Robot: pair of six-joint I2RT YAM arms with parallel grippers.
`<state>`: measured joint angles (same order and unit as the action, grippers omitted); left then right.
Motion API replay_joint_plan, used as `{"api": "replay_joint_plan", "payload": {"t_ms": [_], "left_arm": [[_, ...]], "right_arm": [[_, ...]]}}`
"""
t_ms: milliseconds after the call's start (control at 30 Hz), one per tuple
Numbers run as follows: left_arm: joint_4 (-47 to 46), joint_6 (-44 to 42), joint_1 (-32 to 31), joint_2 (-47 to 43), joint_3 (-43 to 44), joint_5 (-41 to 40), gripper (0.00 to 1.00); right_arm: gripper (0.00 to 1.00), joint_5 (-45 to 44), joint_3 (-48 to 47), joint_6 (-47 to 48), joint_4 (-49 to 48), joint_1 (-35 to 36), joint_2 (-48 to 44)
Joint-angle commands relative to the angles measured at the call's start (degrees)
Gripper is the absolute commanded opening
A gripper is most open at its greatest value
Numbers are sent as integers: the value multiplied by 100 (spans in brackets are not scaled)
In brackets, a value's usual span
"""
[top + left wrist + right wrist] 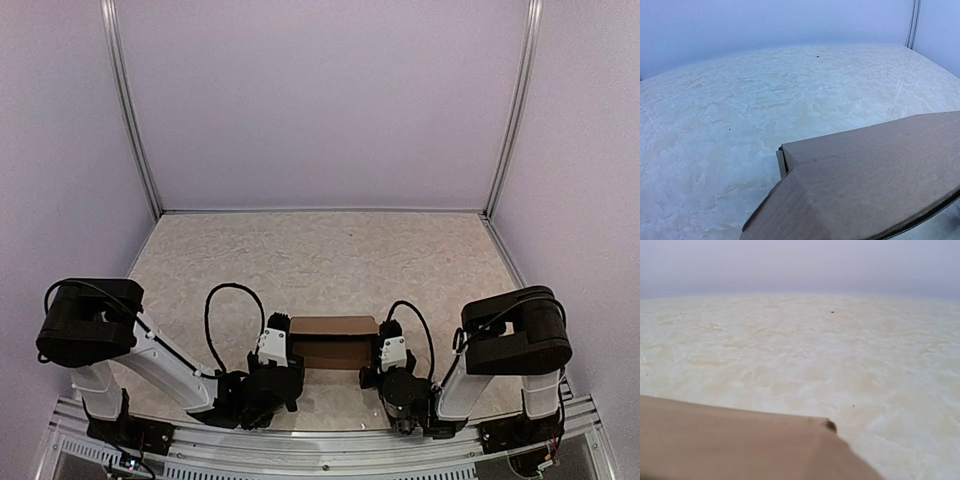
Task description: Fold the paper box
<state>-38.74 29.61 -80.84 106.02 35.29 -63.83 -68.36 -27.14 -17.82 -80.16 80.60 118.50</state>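
paper box [334, 341]: matt brown cardboard | table [330, 260]: smooth, faintly glossy marbled beige

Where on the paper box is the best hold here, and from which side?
Grip the short ends, one from the left and one from the right. The paper box lies as a low oblong with its long side across the table, and the left gripper and right gripper sit beside those ends. Its broad flat top gives nothing to pinch from above.
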Motion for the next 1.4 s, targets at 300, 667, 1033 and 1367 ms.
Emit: {"api": "replay_joint_plan", "payload": {"t_ms": [300, 667, 1033, 1367], "left_arm": [[-712, -308, 44, 656, 3, -70, 0], [-578, -218, 2, 753, 107, -475, 0], [-499, -218, -10, 817, 221, -608, 0], [-494, -400, -101, 900, 354, -714, 0]], "right_arm": [[11, 737, 236, -262, 863, -150, -206], [59, 1339, 411, -815, 2574, 70, -1606], [79, 2708, 683, -1264, 6161, 115, -4747], [71, 2880, -551, -785, 9111, -40, -7453]]}}
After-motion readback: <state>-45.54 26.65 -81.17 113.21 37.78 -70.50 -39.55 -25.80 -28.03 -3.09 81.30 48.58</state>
